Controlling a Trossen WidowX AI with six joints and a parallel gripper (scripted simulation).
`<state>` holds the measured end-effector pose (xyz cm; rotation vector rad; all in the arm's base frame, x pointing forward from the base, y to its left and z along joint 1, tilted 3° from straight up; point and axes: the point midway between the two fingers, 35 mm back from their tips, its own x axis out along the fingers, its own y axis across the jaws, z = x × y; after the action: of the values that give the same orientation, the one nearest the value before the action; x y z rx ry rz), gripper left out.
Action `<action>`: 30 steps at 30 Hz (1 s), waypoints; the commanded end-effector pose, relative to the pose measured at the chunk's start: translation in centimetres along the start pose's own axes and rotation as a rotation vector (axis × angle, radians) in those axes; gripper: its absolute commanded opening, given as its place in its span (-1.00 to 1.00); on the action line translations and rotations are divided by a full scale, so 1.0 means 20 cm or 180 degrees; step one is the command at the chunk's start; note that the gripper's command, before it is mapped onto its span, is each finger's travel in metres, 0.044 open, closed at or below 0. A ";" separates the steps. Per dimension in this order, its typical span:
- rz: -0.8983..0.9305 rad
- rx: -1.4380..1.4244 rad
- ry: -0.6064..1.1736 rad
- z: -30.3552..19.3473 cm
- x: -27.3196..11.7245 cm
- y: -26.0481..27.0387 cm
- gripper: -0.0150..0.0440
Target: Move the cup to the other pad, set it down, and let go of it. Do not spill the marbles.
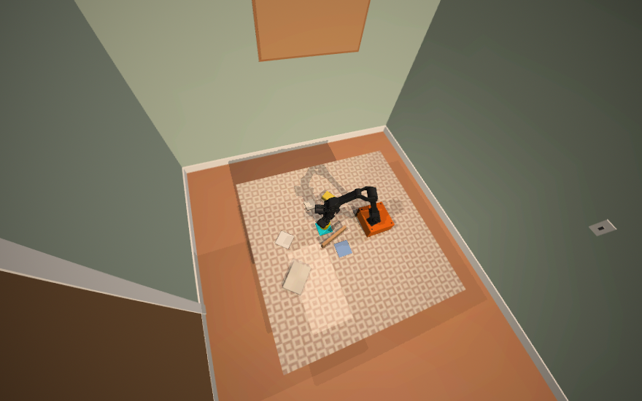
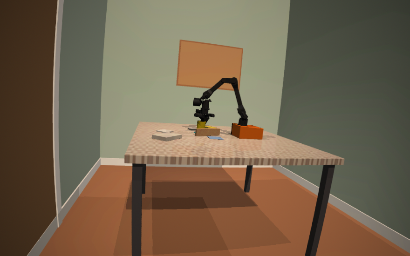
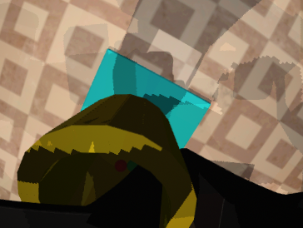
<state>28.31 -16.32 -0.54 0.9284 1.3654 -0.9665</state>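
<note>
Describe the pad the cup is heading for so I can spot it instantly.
Start at the orange robot base on the checkered table; follow the black arm to its gripper, shut on the yellow cup. Directly beneath lies the cyan pad, beside a wooden bar: the only bright turquoise square, unlike the pale blue square.

wooden block point(image 2: 207, 131), blue card point(image 2: 215, 138), two pale slabs point(image 2: 166, 136)

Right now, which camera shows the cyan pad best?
The wrist view: the cyan pad fills mid-frame, just beyond the cup held in the gripper. The top view shows only a sliver under the arm; the exterior view hides it behind the wooden block.
</note>
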 end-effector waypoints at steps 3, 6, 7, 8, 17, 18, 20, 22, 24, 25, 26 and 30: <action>-0.0023 -0.0011 0.0009 -0.01 0.07 -0.01 -0.49; -0.0023 -0.0011 0.0009 -0.01 0.10 -0.02 -0.49; -0.0023 -0.0011 0.0009 -0.01 0.11 -0.02 -0.49; -0.0023 -0.0011 0.0009 -0.01 0.12 -0.02 -0.49; -0.0008 0.0000 0.0009 -0.01 0.11 -0.01 -0.49; -0.0008 0.0000 0.0009 -0.01 0.11 -0.01 -0.49; -0.0008 0.0000 0.0009 -0.01 0.11 -0.01 -0.49; -0.0008 0.0000 0.0009 -0.01 0.11 -0.01 -0.49; -0.0008 0.0000 0.0009 -0.01 0.11 -0.01 -0.49; -0.0008 0.0000 0.0009 -0.01 0.11 -0.01 -0.49; -0.0008 0.0000 0.0009 -0.01 0.11 -0.01 -0.40; -0.0008 0.0000 0.0009 -0.01 0.11 -0.01 -0.05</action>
<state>28.01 -16.27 -2.85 0.9289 1.3692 -0.9672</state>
